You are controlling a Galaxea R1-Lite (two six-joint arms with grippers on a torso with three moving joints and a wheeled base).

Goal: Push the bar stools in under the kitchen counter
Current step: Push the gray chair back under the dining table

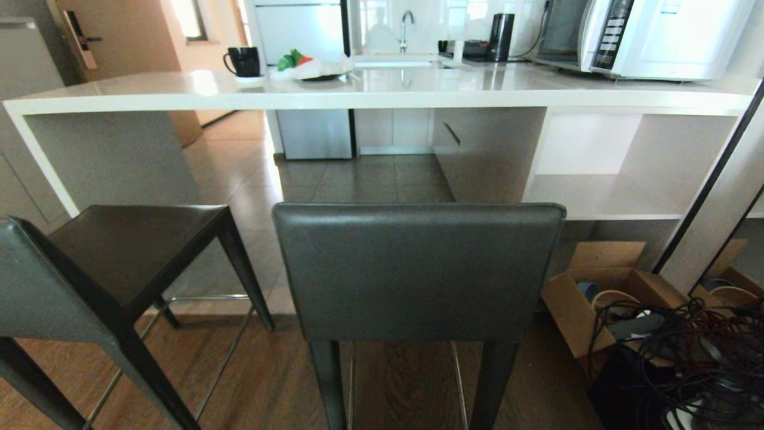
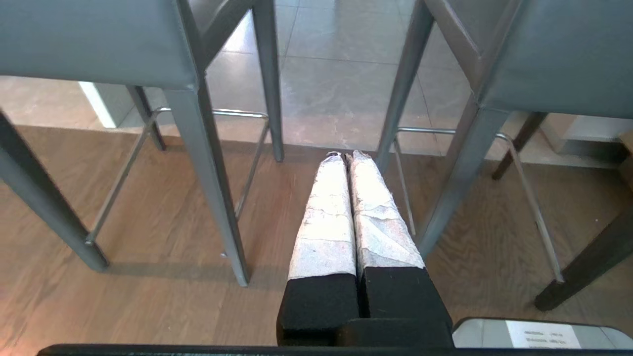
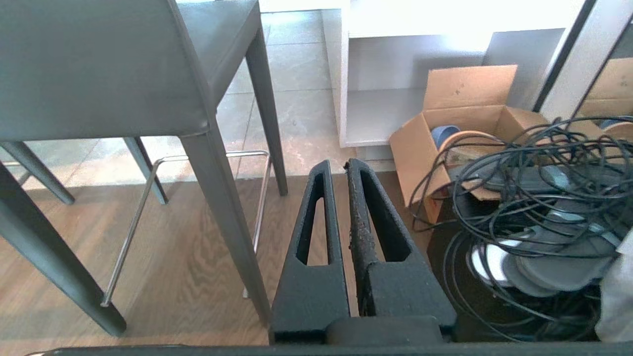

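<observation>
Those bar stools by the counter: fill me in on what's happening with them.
Nothing is being handled yet. Two dark grey leather bar stools, one straight ahead and one turned at an angle on the robot's left, stand out on the wooden floor, not yet pushed under the glossy white kitchen counter. The left gripper is shut and hangs low between the stools; the right gripper is shut beside the centre stool. Neither touches a stool.

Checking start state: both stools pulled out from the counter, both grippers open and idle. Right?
One error: the left gripper and right gripper are shut, fingers together, as each wrist view shows. The rest holds: both stools stand out from the counter.
</observation>
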